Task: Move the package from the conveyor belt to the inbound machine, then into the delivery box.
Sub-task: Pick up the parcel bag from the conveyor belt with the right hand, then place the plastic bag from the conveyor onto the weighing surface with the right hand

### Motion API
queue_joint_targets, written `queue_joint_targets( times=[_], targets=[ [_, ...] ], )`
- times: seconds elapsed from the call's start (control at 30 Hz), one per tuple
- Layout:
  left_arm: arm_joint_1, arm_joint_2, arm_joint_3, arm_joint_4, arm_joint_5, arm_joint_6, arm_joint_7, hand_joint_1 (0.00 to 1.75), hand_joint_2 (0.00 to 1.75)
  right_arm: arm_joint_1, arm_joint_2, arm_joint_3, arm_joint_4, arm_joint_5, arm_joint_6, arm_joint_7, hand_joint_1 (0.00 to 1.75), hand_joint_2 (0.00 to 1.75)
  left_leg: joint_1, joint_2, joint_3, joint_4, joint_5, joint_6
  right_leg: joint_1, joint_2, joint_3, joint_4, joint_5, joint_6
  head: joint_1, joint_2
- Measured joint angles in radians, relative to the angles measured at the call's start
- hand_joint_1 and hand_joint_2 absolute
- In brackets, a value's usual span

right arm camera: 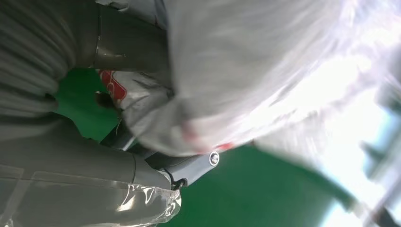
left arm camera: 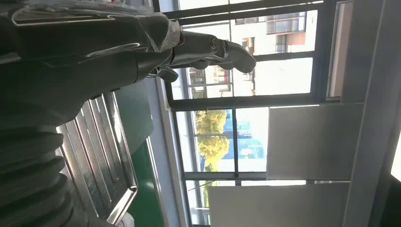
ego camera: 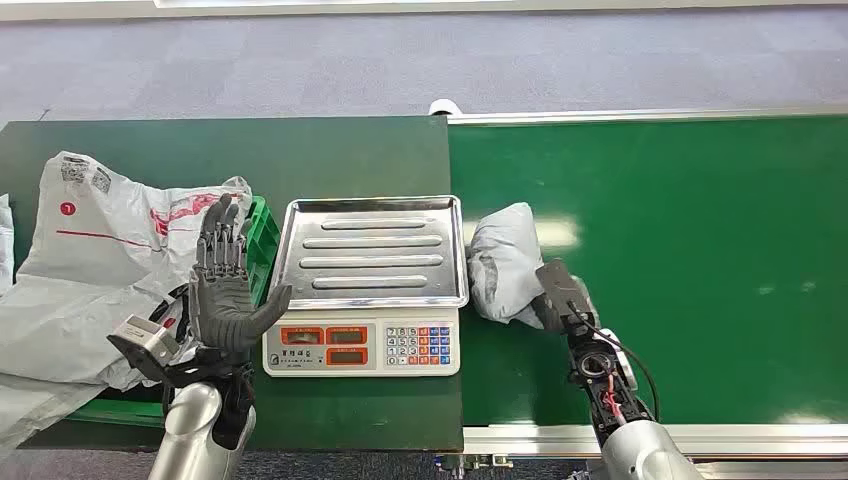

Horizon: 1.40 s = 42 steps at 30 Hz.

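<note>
Package point(ego camera: 505, 262) is held above the green conveyor belt point(ego camera: 700, 250), with the right hand point(ego camera: 560, 300) against its near end; in the right wrist view the fingers wrap the grey plastic, so I judge it gripped and already lifted. Both transfers remain. Just left of that hand sits the inbound machine point(ego camera: 365, 285), its steel tray bare. The left hand point(ego camera: 225, 290) hovers wide and holds nothing beside the machine, with the delivery box point(ego camera: 262, 240) and its loose white bag liner point(ego camera: 90, 260) beyond it.

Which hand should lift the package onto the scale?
Right: the right hand already grips the grey plastic package beside the steel scale tray; the left hand is raised, holding nothing.
</note>
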Motion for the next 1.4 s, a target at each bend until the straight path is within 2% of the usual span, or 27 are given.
queue_joint_targets(
  times=[0.07, 0.13, 0.2, 0.37, 0.5, 0.57, 0.63, 0.77, 0.93, 1.07, 1.17, 1.4],
  targets=[
    [0.006, 0.0, 0.001, -0.005, 0.001, 0.005, -0.001, 0.0, 1.75, 0.014, 0.004, -0.025, -0.052, -0.067, -0.026, -0.047, 1.75, 1.75, 0.0, -0.001, -0.001, 0.0, 0.0, 0.0, 0.0, -0.001, 0.0, 0.0, 0.0, 0.0, 0.0, 0.0],
    [0.013, 0.0, 0.002, -0.011, 0.004, 0.015, -0.002, 0.0, 1.75, 0.044, 0.012, -0.066, -0.166, -0.183, -0.07, -0.116, 1.75, 1.75, 0.0, -0.002, -0.001, 0.0, 0.0, 0.0, 0.0, -0.002, -0.001, 0.0, 0.0, 0.0, 0.0, 0.0],
    [0.013, 0.0, 0.003, -0.011, 0.015, 0.017, -0.002, 0.0, 1.75, 0.071, 0.017, -0.086, -0.288, -0.254, -0.099, -0.144, 1.75, 1.75, 0.0, -0.002, -0.002, 0.0, 0.0, 0.0, 0.0, -0.002, -0.001, 0.0, 0.0, 0.0, 0.0, 0.0],
    [0.008, 0.0, 0.001, -0.009, 0.037, 0.0, -0.002, 0.0, 1.75, 0.124, 0.024, -0.094, -0.553, -0.284, -0.188, -0.186, 1.75, 1.75, 0.0, 0.0, -0.001, 0.0, 0.0, 0.0, 0.0, 0.0, -0.002, 0.0, 0.0, 0.0, 0.0, 0.0],
    [0.003, -0.004, -0.001, -0.008, 0.03, -0.001, -0.002, 0.0, 1.75, 0.162, 0.032, -0.068, -0.718, -0.24, -0.269, -0.246, 1.75, 1.75, 0.0, 0.001, -0.001, 0.0, 0.0, 0.0, 0.0, 0.0, -0.002, 0.0, 0.0, 0.0, 0.0, 0.0],
    [-0.001, -0.006, -0.001, -0.008, 0.026, -0.002, -0.002, 0.0, 1.75, 0.168, 0.032, -0.033, -0.769, -0.139, -0.311, -0.251, 1.75, 1.75, 0.0, 0.002, -0.001, 0.0, 0.0, 0.0, 0.0, 0.001, -0.002, 0.0, 0.0, 0.0, 0.0, 0.0],
    [-0.007, -0.008, -0.001, -0.008, 0.021, -0.007, -0.002, 0.0, 1.75, 0.162, 0.029, 0.021, -0.792, 0.033, -0.349, -0.232, 1.75, 1.75, 0.0, 0.002, -0.001, 0.0, 0.0, 0.0, 0.0, 0.002, -0.001, 0.0, 0.0, 0.0, 0.0, 0.0],
    [-0.022, -0.011, -0.002, -0.007, 0.019, -0.019, -0.002, 0.0, 1.75, 0.123, 0.018, 0.15, -0.769, 0.32, -0.361, -0.165, 1.75, 1.75, 0.0, 0.002, -0.001, 0.0, 0.0, 0.0, 0.001, 0.002, -0.001, 0.0, 0.0, 0.0, 0.0, 0.0],
    [-0.047, -0.012, -0.001, 0.005, 0.019, -0.03, -0.002, 0.0, 1.75, 0.026, 0.0, 0.341, -0.601, 0.509, -0.312, -0.117, 1.75, 1.75, 0.0, 0.002, -0.001, 0.0, 0.001, 0.0, 0.001, 0.002, -0.001, 0.0, 0.001, 0.0, 0.0, 0.0],
    [-0.058, -0.011, 0.001, 0.018, 0.019, -0.036, -0.002, 0.0, 1.75, -0.053, -0.003, 0.487, -0.434, 0.543, -0.25, -0.118, 1.75, 1.75, 0.0, 0.001, -0.001, 0.0, 0.001, 0.0, 0.001, 0.0, -0.001, 0.0, 0.001, 0.0, 0.0, 0.0],
    [-0.063, -0.01, 0.002, 0.026, 0.021, -0.042, -0.002, 0.0, 1.75, -0.104, -0.002, 0.584, -0.322, 0.531, -0.2, -0.154, 1.75, 1.75, 0.0, 0.001, -0.001, 0.0, 0.001, 0.0, 0.0, 0.001, -0.001, 0.0, 0.0, 0.0, 0.0, 0.0],
    [-0.071, -0.006, 0.002, 0.048, 0.025, -0.051, -0.002, 0.0, 1.75, -0.155, 0.021, 0.76, -0.149, 0.508, -0.199, -0.208, 1.75, 1.75, 0.0, 0.001, -0.001, 0.0, 0.001, 0.0, 0.001, 0.001, -0.001, 0.0, 0.001, 0.0, 0.0, 0.0]
  ],
)
